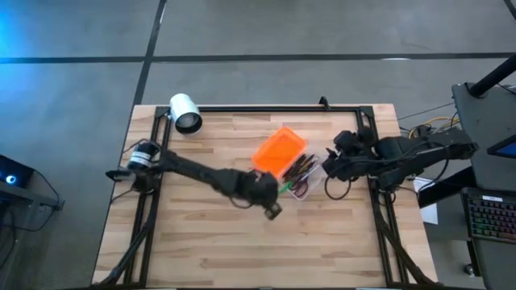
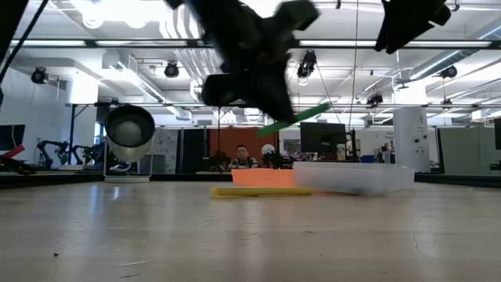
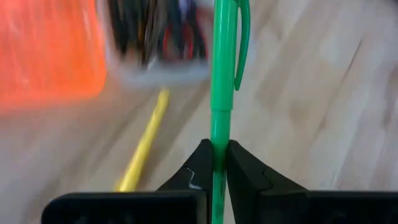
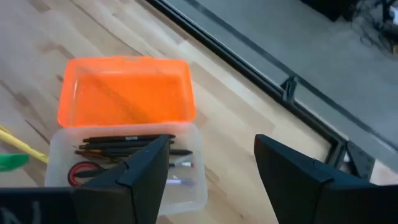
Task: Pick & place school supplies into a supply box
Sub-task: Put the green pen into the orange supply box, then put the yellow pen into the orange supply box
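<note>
The left gripper (image 3: pixel 215 163) has its fingers clamped on a green pen (image 3: pixel 222 74), lifted off the bench (image 1: pixel 210 242) just at seven o'clock of the supply box (image 1: pixel 300 179). The box lies open mid-bench, orange lid (image 1: pixel 280 151) flipped back, holding pens and red-handled scissors (image 4: pixel 84 171). A yellow pencil (image 3: pixel 144 146) lies beside it. The right gripper (image 4: pixel 211 168) hovers at the box's three o'clock, fingers apart.

A pale wooden counter (image 1: pixel 242 242) with a black frame stands on a grey concrete floor (image 1: pixel 266 28). Beyond it, the low view shows an open hall with bright ceiling lights (image 2: pixel 117 12), exposed ducts, monitors (image 2: pixel 322 137) and a seated person (image 2: pixel 243 159).
</note>
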Tool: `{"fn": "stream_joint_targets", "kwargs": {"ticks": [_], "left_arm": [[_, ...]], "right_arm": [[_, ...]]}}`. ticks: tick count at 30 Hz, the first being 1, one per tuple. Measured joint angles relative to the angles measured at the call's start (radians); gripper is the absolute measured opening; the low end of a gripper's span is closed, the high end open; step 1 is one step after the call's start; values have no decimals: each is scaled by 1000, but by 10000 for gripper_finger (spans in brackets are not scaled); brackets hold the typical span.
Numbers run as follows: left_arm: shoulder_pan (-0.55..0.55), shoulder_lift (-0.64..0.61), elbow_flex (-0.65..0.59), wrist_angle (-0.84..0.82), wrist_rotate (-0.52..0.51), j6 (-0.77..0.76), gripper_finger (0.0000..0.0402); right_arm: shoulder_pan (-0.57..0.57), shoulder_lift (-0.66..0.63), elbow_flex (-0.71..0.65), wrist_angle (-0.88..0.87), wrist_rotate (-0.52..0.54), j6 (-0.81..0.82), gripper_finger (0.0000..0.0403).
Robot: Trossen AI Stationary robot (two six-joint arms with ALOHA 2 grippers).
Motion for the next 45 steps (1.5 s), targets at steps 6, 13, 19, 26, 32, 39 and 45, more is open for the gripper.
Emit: {"fn": "stream_joint_targets", "kwargs": {"ticks": [6,13,19,26,32,39,45], "left_arm": [[152,107,210,9,96,88,9],[263,248,370,4,222,105,19],[263,292,395,4,197,126,79],[257,272,404,-90,191,181,110],[209,157,378,-279,172,363,111],[135,19,226,-335,68,358,112],[87,-49,-28,-196,77,319,112]], "right_arm": [[22,-60,-59,-23,-4,116,226],[29,-94,-127,-23,-10,180,226],[29,-101,-162,-23,-33,179,226],[29,-99,-182,-17,-36,156,226],[28,-98,-182,61,-82,13,226],[-9,-54,-184,272,-184,-164,226],[-26,7,-184,275,-197,-207,226]]}}
